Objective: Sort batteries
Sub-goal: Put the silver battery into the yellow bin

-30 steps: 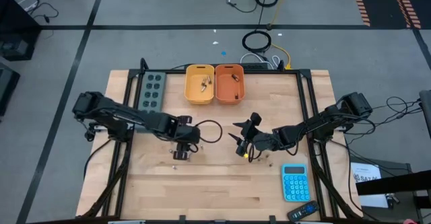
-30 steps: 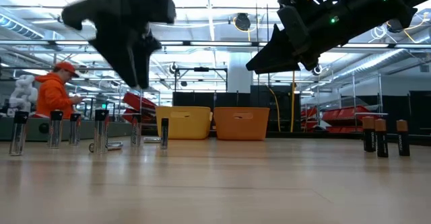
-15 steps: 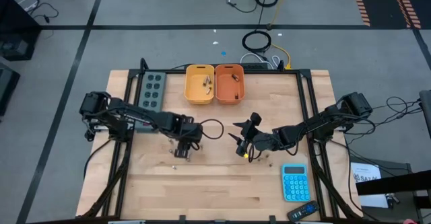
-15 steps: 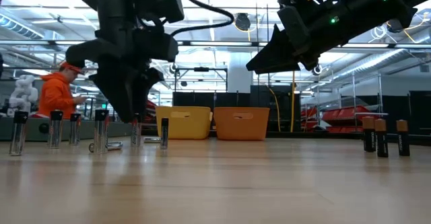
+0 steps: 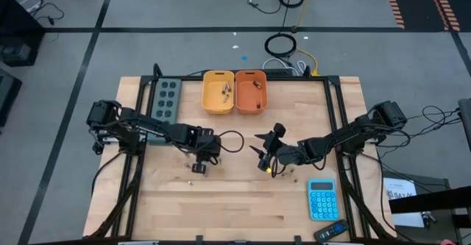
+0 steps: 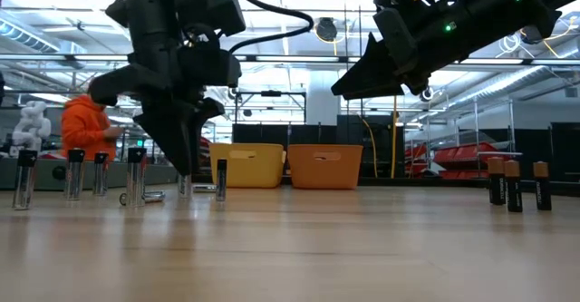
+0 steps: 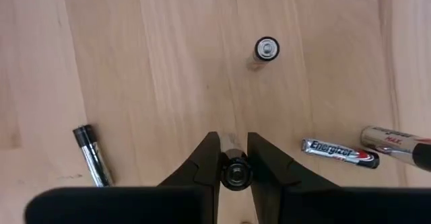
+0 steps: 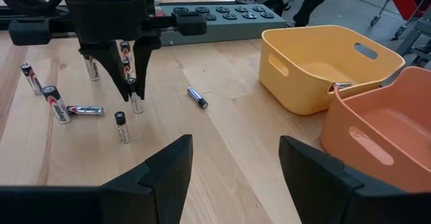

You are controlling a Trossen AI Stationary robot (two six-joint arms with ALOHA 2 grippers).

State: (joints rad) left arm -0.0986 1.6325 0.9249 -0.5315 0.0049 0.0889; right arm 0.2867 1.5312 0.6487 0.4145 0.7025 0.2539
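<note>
Looking down, I see my left gripper clamped on a small upright silver-and-black battery, in front of the yellow plastic bin, which holds a few batteries. The orange plastic bin touching it holds two. My right gripper hovers nearby, fingers spread.

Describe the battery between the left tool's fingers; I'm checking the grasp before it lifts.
The battery stands upright on the wooden table, seen end-on from the left wrist as a dark round cap with a silvery centre. The left tool brackets it, one dark finger on each side, apparently touching. From the right wrist view it is a slim silvery-grey cylinder under those fingers. No other battery touches it.
</note>
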